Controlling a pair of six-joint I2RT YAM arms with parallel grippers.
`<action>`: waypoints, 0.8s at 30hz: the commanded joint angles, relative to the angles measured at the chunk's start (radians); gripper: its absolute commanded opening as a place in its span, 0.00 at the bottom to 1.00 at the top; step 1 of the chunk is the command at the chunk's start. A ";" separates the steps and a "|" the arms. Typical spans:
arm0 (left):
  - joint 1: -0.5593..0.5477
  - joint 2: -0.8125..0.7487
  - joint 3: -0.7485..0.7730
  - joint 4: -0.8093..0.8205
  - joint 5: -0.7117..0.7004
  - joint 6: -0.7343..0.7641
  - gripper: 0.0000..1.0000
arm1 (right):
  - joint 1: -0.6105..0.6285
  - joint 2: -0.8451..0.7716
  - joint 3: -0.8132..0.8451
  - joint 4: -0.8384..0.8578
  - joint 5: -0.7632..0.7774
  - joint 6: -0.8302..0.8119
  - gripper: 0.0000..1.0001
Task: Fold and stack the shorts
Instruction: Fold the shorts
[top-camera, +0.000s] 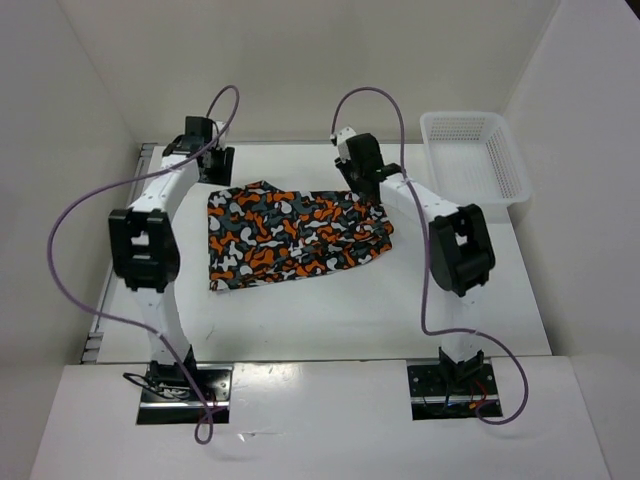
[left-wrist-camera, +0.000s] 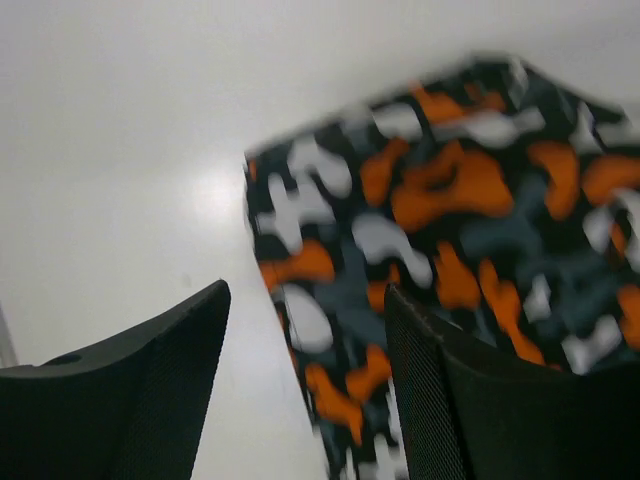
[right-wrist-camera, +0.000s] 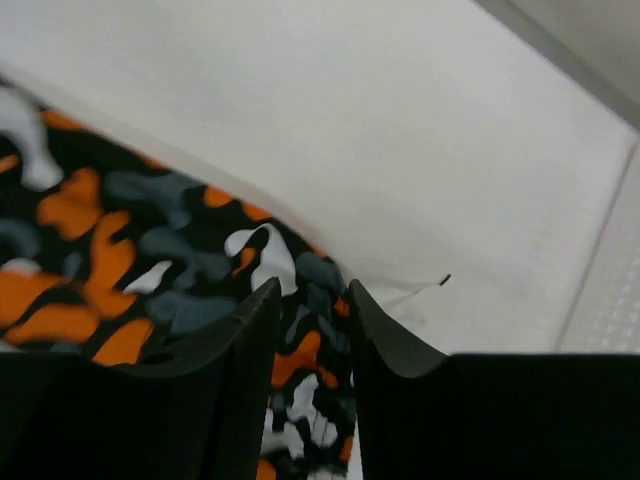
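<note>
The shorts (top-camera: 295, 235), in an orange, black, white and grey-teal blotch print, lie spread flat across the middle of the white table. My left gripper (top-camera: 213, 166) is at their far left corner. In the left wrist view the left gripper (left-wrist-camera: 307, 295) is open, with the left edge of the shorts (left-wrist-camera: 450, 200) lying between and beyond its fingers. My right gripper (top-camera: 352, 180) is at the far right edge of the shorts. In the right wrist view the right gripper (right-wrist-camera: 314, 292) has its jaws narrow, with the shorts (right-wrist-camera: 120, 230) lying below and beyond them.
A white plastic mesh basket (top-camera: 475, 155) stands at the back right of the table; its wall shows in the right wrist view (right-wrist-camera: 600, 320). White walls enclose the table on three sides. Purple cables loop above both arms.
</note>
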 joint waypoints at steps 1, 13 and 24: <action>-0.035 -0.296 -0.186 -0.121 0.088 0.003 0.71 | 0.000 -0.226 -0.089 -0.177 -0.290 -0.185 0.41; -0.210 -0.348 -0.710 0.042 -0.025 0.003 0.72 | 0.000 -0.248 -0.333 -0.067 -0.296 -0.193 0.31; -0.228 -0.291 -0.809 0.019 -0.056 0.003 0.72 | 0.009 -0.372 -0.611 -0.178 -0.253 -0.476 0.00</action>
